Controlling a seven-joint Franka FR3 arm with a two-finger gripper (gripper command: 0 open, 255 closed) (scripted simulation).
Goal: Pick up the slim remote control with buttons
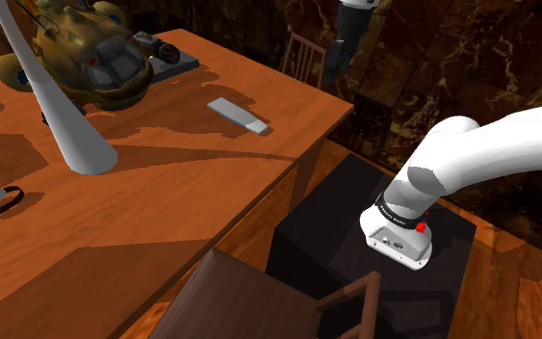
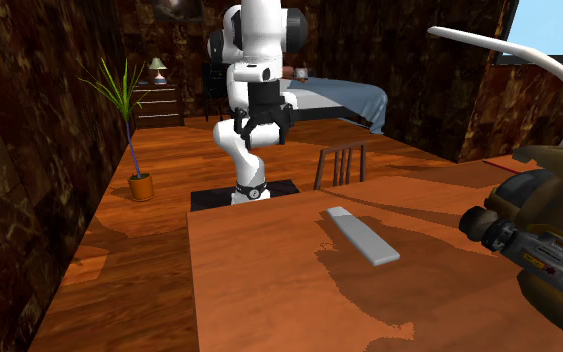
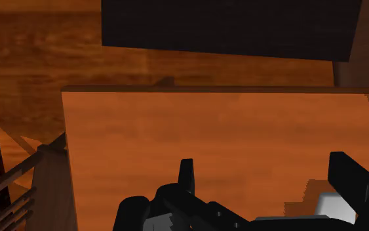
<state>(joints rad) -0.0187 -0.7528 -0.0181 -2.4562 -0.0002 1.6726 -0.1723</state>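
On the brown wooden bench (image 2: 259, 290) the slim light-grey remote control (image 2: 361, 236) is laid flat, close to the edge facing the arm, with bare wood around it. Near it a camouflage-painted toy helicopter (image 2: 544, 250) is set, a separate long pale curved object standing beside it. Past the bench edge a wooden slatted chair (image 2: 341, 163) is seen. Farther off the black pincer (image 2: 262, 135) is held high, well apart from the remote, fingers spread wide with nothing gripped. Lettering on the arm's dark base band (image 1: 400, 214) cannot be read.

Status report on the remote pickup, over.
Gripper open, raised, short of the table. Remote flat on the table, untouched. Helicopter model nearby, not touching it.
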